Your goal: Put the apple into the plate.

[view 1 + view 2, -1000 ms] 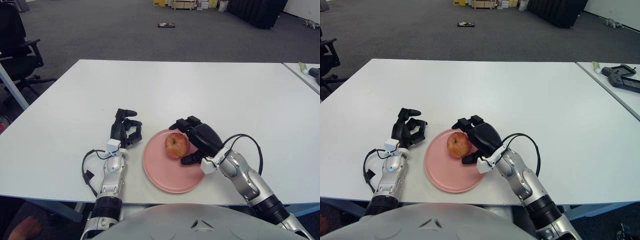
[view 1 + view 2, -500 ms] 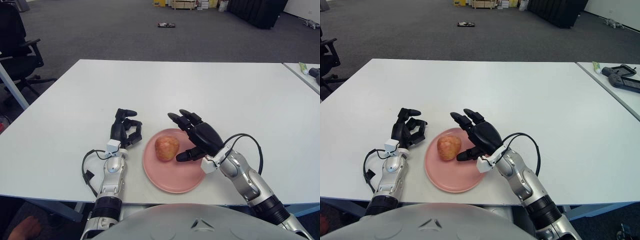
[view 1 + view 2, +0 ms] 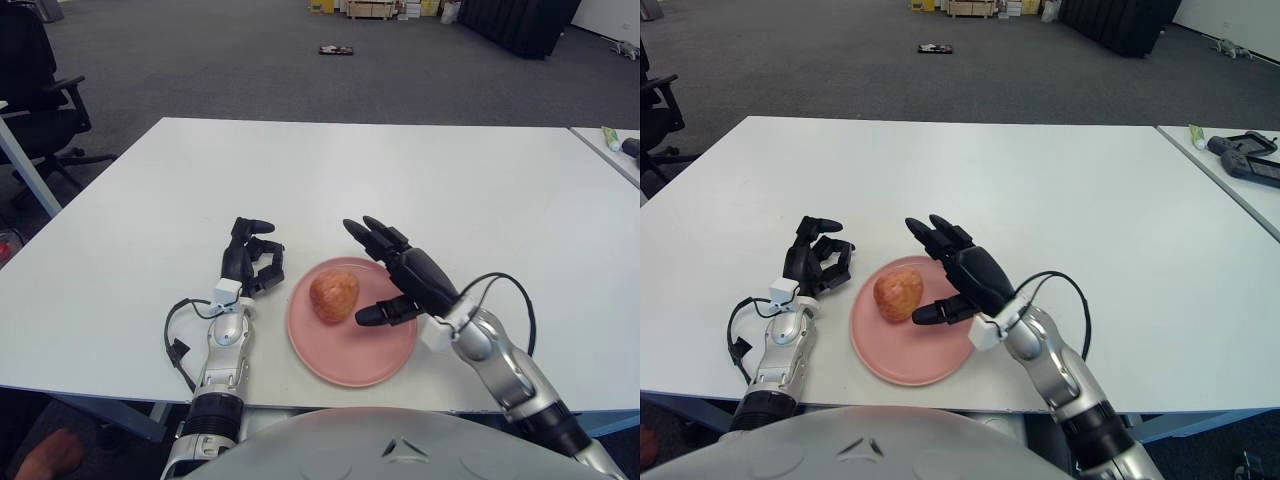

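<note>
Apple: lodged on pink plate, toward 10 o'clock. Right hand: fingers spread, nothing held. Left hand: curled, parked on desk. Risk judged: apple nudged rolling by thumb during retreat.

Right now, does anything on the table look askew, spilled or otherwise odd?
Nothing stands out. The apple sits inside the plate, left of centre, and the plate lies flat on the table. The right hand is open beside the apple, not touching it; the left hand rests curled left of the plate.
</note>
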